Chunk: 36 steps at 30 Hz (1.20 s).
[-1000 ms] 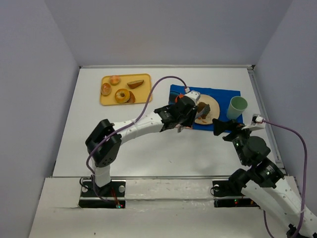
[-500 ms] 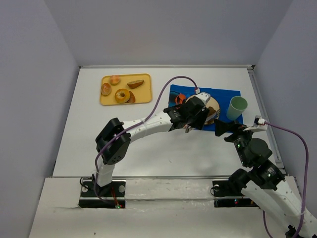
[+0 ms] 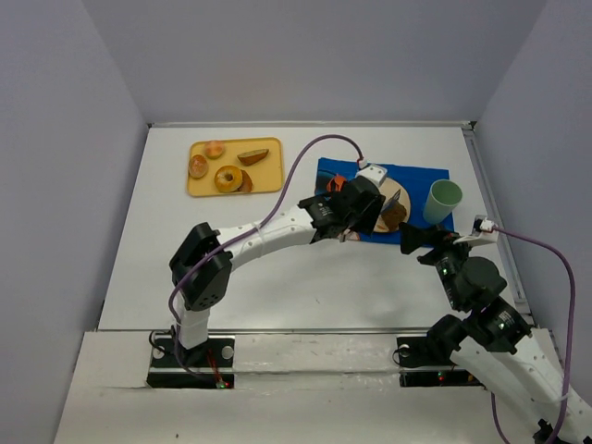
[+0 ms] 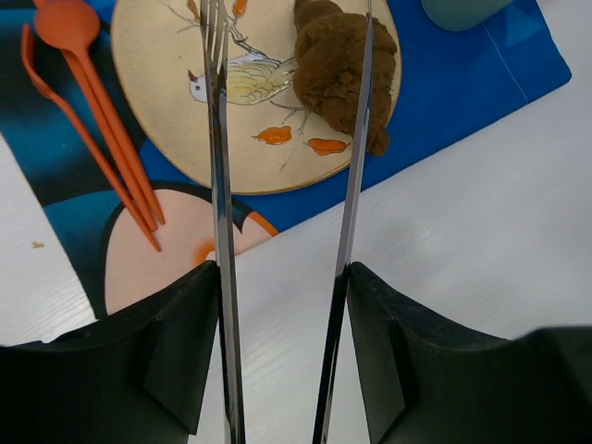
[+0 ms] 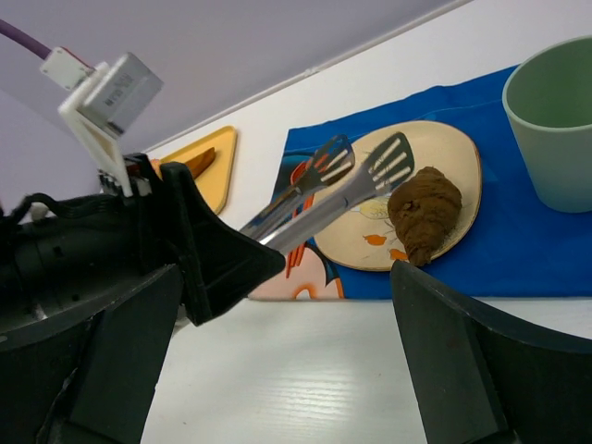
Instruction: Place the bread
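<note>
The bread lies on the right side of the plate, with the left tool spread and empty over the plate. The tool should lift straight up, so neither blade nudges the bread off the plate.

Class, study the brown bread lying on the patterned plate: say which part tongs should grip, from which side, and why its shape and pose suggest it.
Grip the bread across its thick middle, coming down from above with one blade on each long flank. It lies flat and elongated, narrowing toward the end by the plate rim, so the middle probably holds best.
</note>
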Each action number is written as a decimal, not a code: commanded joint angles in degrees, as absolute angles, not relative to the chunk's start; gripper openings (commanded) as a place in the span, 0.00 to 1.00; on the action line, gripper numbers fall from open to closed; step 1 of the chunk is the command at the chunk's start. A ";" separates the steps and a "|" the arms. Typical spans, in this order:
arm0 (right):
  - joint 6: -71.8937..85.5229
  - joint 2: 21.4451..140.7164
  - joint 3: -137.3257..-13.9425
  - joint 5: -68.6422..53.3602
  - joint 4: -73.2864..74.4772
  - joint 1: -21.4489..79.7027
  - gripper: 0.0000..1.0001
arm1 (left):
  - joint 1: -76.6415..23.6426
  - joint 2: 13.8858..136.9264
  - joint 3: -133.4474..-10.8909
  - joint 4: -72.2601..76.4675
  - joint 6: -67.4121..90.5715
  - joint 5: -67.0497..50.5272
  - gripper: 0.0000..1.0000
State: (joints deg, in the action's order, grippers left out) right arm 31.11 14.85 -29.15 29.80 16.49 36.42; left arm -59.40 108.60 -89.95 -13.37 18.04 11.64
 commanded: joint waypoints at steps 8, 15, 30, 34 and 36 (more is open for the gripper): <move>31.29 15.21 -29.62 31.11 16.08 36.21 1.00 | -53.53 93.26 -83.16 -16.43 19.95 24.60 0.64; 31.46 16.08 -29.71 31.55 16.00 36.21 1.00 | -39.85 82.54 -72.17 -18.81 23.21 30.77 0.65; 31.03 19.77 -29.71 32.96 14.15 36.21 1.00 | -26.02 83.67 -66.09 -18.63 18.72 31.56 0.66; 30.94 20.30 -29.62 33.05 13.97 36.21 1.00 | -25.66 86.22 -66.62 -18.28 18.02 29.71 0.66; 30.94 20.39 -29.53 33.05 13.80 36.21 1.00 | -25.66 87.80 -66.97 -18.19 18.63 28.83 0.66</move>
